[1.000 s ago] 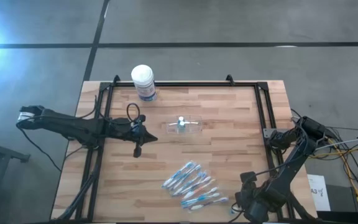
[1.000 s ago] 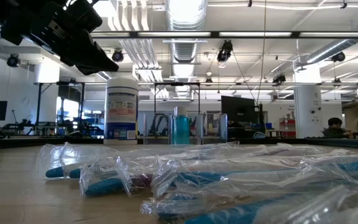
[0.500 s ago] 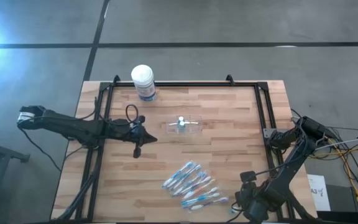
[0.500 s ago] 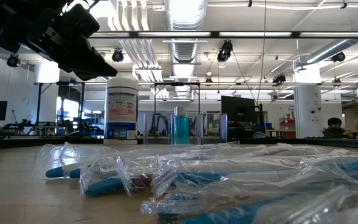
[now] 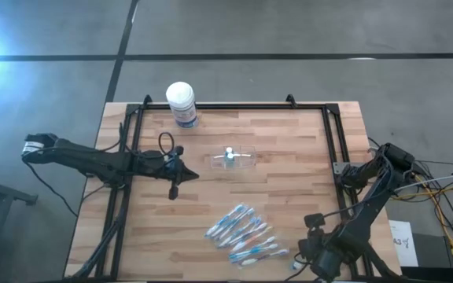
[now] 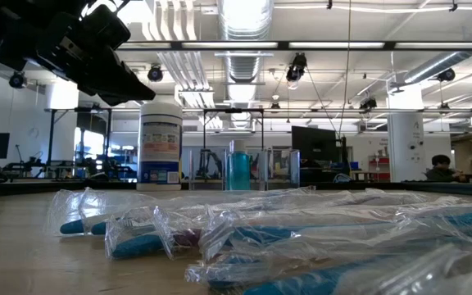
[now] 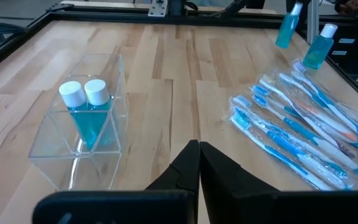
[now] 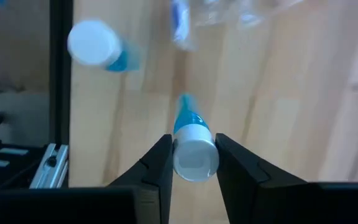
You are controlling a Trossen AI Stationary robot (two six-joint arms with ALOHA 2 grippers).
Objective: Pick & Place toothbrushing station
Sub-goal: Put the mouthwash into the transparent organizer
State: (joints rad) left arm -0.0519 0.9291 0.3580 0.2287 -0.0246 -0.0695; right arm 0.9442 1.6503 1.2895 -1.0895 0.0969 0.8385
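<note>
My right claw [image 8: 194, 155] is closing on a tiny white-capped tube [image 8: 194, 152] at the surface's [image 5: 289, 157] near right corner beside the toothbrushes [image 5: 246, 234]; looks light, stiff, slick and prone to roll, so I'd pinch just under the cap; left claw [image 7: 199, 163] shut, idle.

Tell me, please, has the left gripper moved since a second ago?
Barely: in the low view the left gripper has dropped slightly, beside the white-lidded canister.

A tiny white-capped blue tube [image 8: 194, 149] is pinched between the two dark fingers [image 8: 157, 165] of the right hand [image 8: 193, 163], over the wooden surface [image 8: 278, 112]. A second capped tube [image 8: 98, 46] is seen farther off, beside a black rail [image 8: 61, 68].
</note>
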